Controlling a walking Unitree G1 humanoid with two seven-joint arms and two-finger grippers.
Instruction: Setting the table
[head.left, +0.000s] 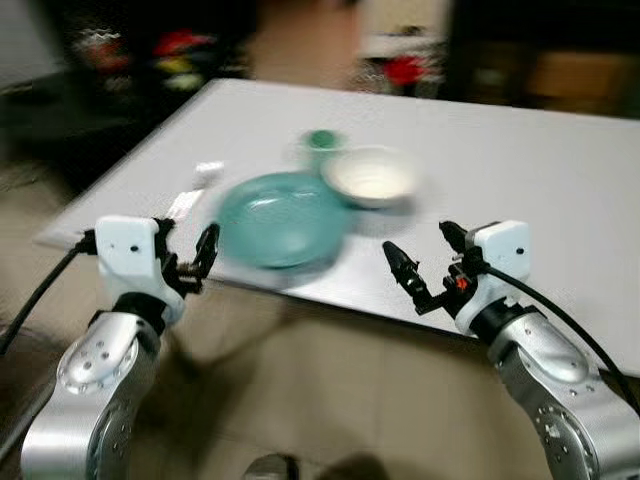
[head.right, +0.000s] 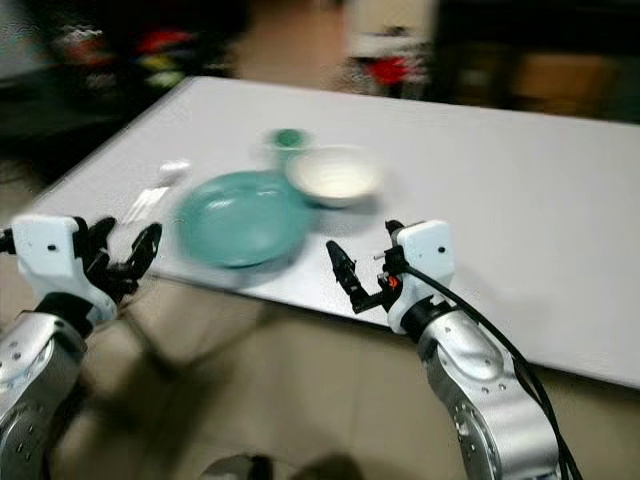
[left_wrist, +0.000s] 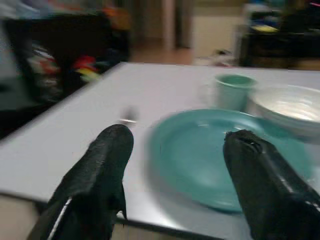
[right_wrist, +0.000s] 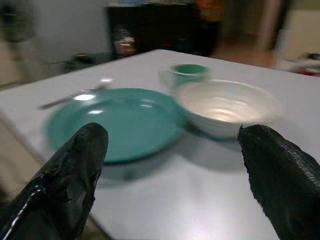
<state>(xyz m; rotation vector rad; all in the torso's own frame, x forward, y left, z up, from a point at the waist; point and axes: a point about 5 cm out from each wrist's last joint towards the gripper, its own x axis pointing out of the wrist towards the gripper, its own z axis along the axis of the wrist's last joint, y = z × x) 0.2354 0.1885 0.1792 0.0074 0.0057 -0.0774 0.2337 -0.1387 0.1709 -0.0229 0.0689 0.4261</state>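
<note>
A teal plate (head.left: 282, 217) lies near the front edge of a white table (head.left: 520, 170). A white bowl (head.left: 372, 176) touches its far right side, and a small green cup (head.left: 322, 142) stands just behind them. Cutlery (head.left: 190, 195) lies left of the plate, blurred. My left gripper (head.left: 186, 248) is open and empty, held before the table edge left of the plate. My right gripper (head.left: 422, 262) is open and empty, at the table edge right of the plate. The plate (right_wrist: 117, 120) and bowl (right_wrist: 227, 106) show between the right fingers (right_wrist: 75, 175).
The picture is blurred by motion. Tiled floor (head.left: 330, 400) lies under the arms. Dark furniture with red and bright items (head.left: 180, 50) stands behind the table. The table's right half is bare.
</note>
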